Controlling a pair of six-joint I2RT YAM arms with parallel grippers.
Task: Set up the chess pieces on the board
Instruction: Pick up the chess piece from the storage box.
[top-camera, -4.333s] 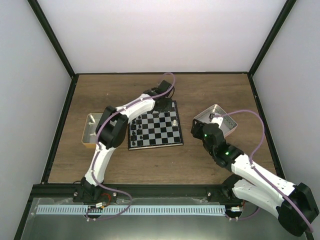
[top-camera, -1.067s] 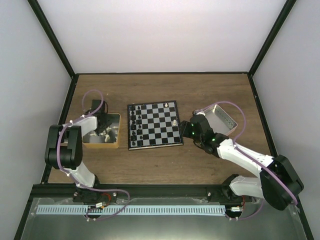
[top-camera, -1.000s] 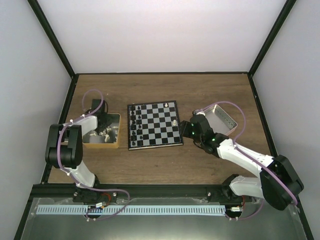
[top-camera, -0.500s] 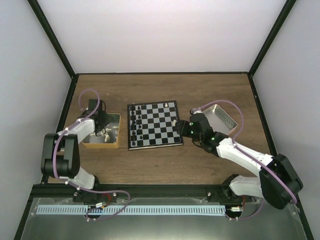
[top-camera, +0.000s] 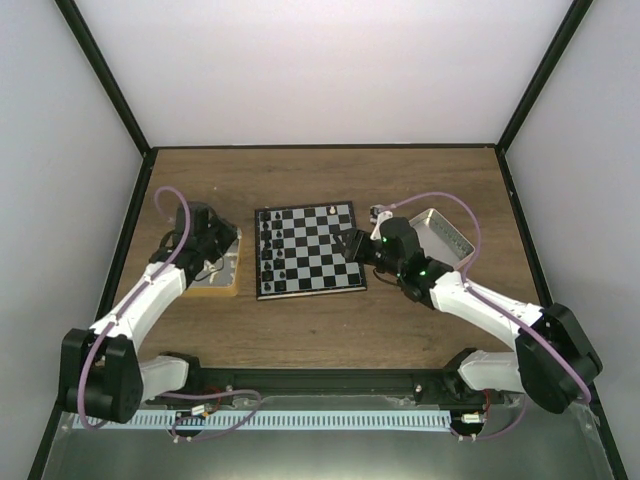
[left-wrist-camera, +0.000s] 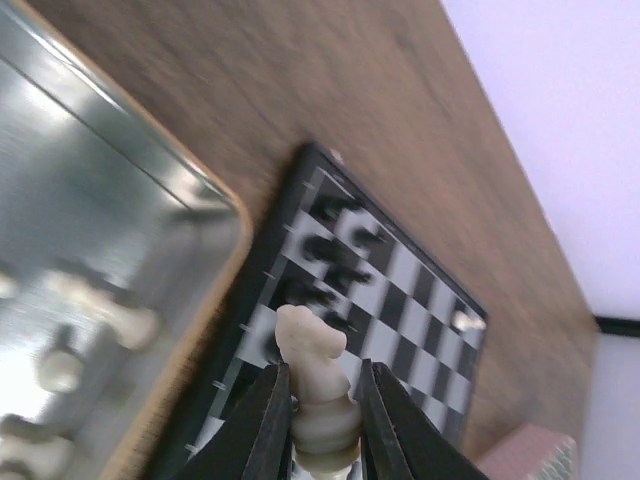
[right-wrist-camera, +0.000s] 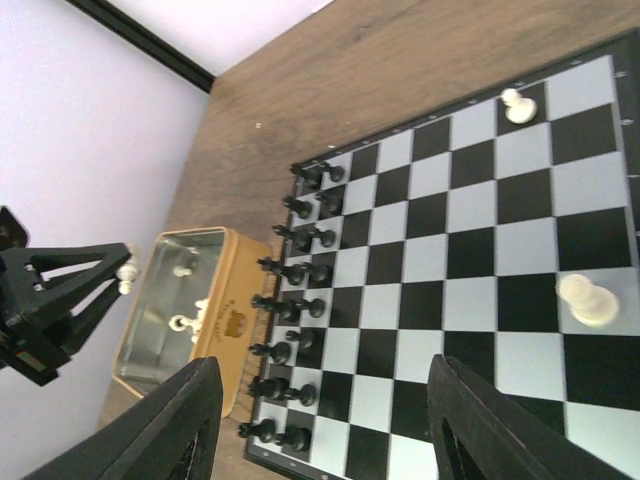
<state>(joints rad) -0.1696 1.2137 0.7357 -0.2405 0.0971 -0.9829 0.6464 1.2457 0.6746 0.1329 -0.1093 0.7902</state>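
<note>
The board (top-camera: 320, 272) lies mid-table, with black chess pieces (top-camera: 270, 250) in two columns along its left side. One cream piece (top-camera: 331, 210) stands at its far edge. My left gripper (top-camera: 214, 252) is above the tan tray (top-camera: 222, 288), shut on a cream knight (left-wrist-camera: 318, 372) with the board (left-wrist-camera: 405, 300) beyond it. My right gripper (top-camera: 352, 245) is open and empty over the board's right edge. The right wrist view shows the board (right-wrist-camera: 450, 225), two cream pieces (right-wrist-camera: 587, 300), the black pieces (right-wrist-camera: 295, 270) and the left gripper (right-wrist-camera: 125, 270) holding its piece.
The tan tray (right-wrist-camera: 228, 335) left of the board holds several loose cream pieces (right-wrist-camera: 186, 322), also blurred in the left wrist view (left-wrist-camera: 100, 320). A second open tray (top-camera: 445, 235) sits right of the board, behind my right arm. Dark frame rails edge the table.
My left gripper has risen out of the tan tray with the cream knight and the arm has swung back. My right gripper has moved left to the board's right edge.
</note>
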